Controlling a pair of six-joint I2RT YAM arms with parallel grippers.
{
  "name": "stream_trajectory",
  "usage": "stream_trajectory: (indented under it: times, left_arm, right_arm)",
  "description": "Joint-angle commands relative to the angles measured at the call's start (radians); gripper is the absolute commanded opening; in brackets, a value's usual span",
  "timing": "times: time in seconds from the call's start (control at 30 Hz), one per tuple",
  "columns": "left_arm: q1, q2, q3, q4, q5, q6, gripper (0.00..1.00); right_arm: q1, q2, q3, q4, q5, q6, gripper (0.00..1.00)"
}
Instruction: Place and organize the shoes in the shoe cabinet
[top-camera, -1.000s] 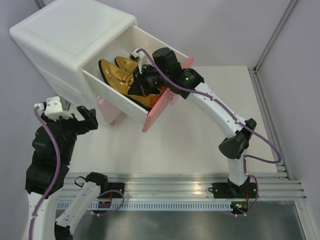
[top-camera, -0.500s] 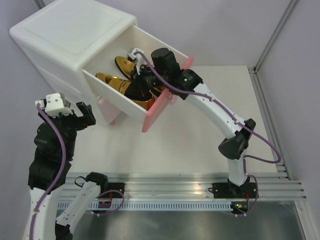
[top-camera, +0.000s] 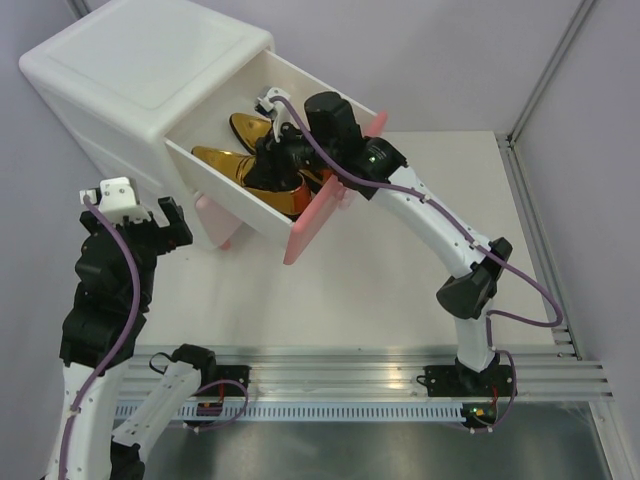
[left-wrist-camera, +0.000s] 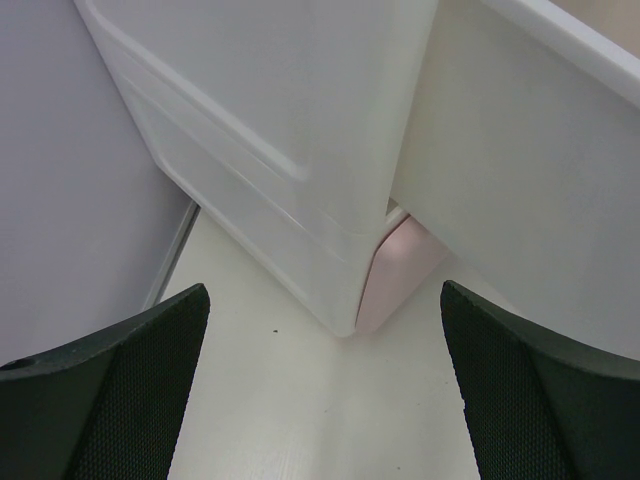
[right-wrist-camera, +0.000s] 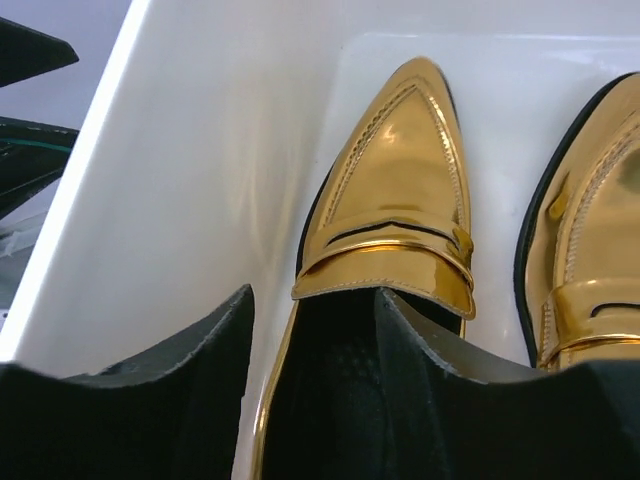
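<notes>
Fingers (right-wrist-camera: 140, 400) of the right gripper (right-wrist-camera: 315, 305) stand spread over the heel end of 1 gold loafer (right-wrist-camera: 400, 190). Its gold side rim and dark inside show in the gap between them. The left-hand pad in the wrist view is clear of the rim; whether the other pad touches the shoe I cannot tell. That loafer lies flat with its toe pointing away from the wrist camera, close along the drawer's white wall. The 2nd gold loafer (right-wrist-camera: 590, 230) lies just beside it, parallel, toe the same way. Both sit inside the upper drawer (top-camera: 315, 215), which is pulled out of the shoe cabinet (top-camera: 150, 70) with its deeper pink front leading. The cabinet stands at the far left of the white table (top-camera: 400, 280). The left gripper (top-camera: 165, 222) hovers near the cabinet's lower corner, its fingers (left-wrist-camera: 120, 390) wide apart and holding nothing, facing the pale pink lower front (left-wrist-camera: 395, 265).
</notes>
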Motion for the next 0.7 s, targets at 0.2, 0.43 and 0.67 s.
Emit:
stream_trajectory:
  times: [0.2, 0.43, 0.67]
  left_arm:
    - [-0.005, 0.052, 0.083, 0.045, -0.017, 0.062, 1.0]
    - [-0.005, 0.083, 0.104, 0.045, 0.001, 0.057, 1.0]
    - [-0.005, 0.072, 0.111, 0.043, 0.015, 0.037, 1.0]
  right_arm:
    - [0.002, -0.178, -0.06, 0.348, 0.148, 0.009, 0.81]
    - [-0.008, -0.247, -0.111, 0.412, 0.227, 0.003, 0.91]
    - [-0.028, -0.333, -0.23, 0.402, 0.334, 0.005, 0.91]
